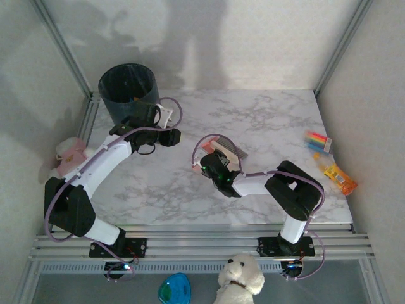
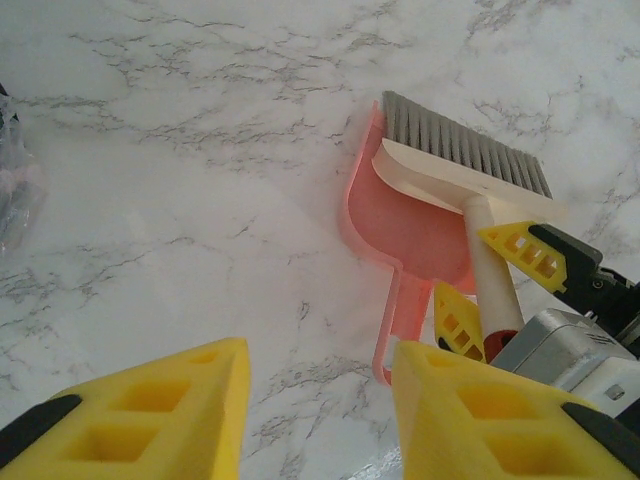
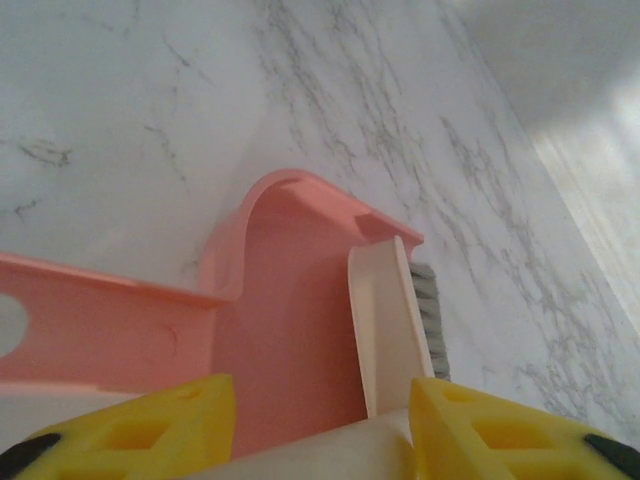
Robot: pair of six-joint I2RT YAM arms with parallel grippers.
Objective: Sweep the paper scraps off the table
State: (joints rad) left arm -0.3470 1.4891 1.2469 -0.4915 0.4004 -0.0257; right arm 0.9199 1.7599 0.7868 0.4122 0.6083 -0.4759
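Table [image 1: 266, 120] white marble, walled; left hand [image 2: 318, 385] parted; right hand [image 3: 320, 392] straddles brush [image 2: 440, 172], grip unclear.

Overhead rear view; wrist views low over table [image 2: 200, 150], sharing pink dustpan [image 2: 392, 222].

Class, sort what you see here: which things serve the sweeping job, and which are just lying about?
For the job: pink plastic dustpan, cream brush with grey bristles, dark round bin, white marble-patterned table.
Lying about: multicoloured striped packets, orange packet, white plush dog.
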